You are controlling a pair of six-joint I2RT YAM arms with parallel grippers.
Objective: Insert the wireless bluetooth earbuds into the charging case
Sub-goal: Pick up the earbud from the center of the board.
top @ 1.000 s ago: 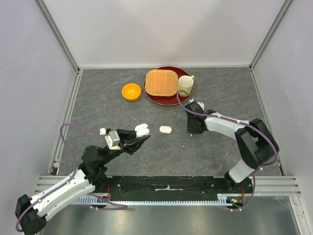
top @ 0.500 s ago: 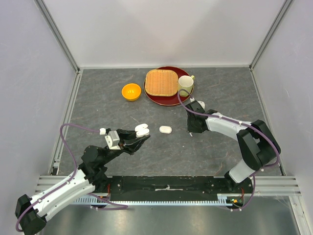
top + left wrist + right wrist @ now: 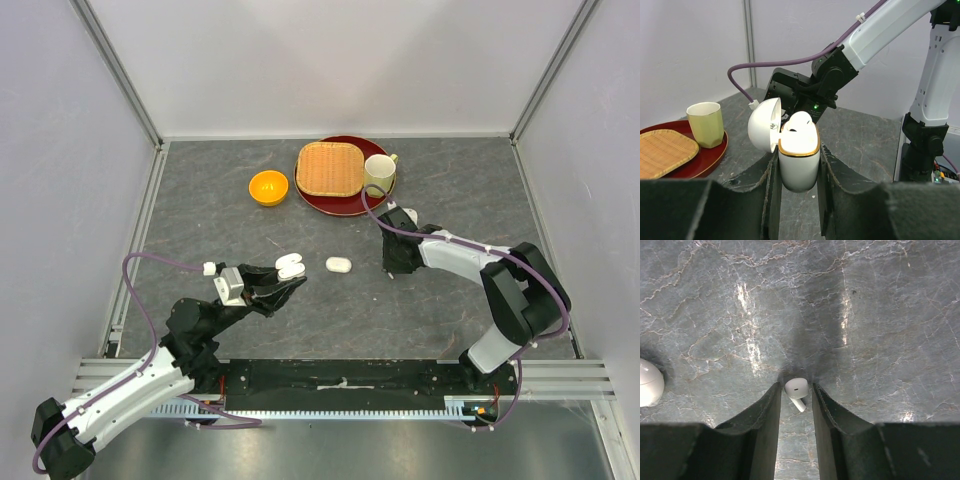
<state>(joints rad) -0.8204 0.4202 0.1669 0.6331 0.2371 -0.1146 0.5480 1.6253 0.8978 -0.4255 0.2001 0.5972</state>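
Observation:
My left gripper (image 3: 290, 276) (image 3: 798, 152) is shut on the white charging case (image 3: 799, 167) (image 3: 291, 266), held above the table. The case has a gold rim and its lid (image 3: 765, 131) stands open to the left. One white earbud (image 3: 800, 122) sticks up out of it. My right gripper (image 3: 397, 264) (image 3: 796, 386) points down at the table right of centre, open. Its fingertips straddle another white earbud (image 3: 796, 388) that lies on the grey surface with its stem toward the camera; a small gap shows on each side.
A white oval closed case (image 3: 339, 264) (image 3: 647, 382) lies between the two grippers. At the back stand an orange bowl (image 3: 268, 187) and a red tray (image 3: 345, 203) carrying a wicker basket (image 3: 329, 168) and a pale cup (image 3: 379, 172) (image 3: 705, 123).

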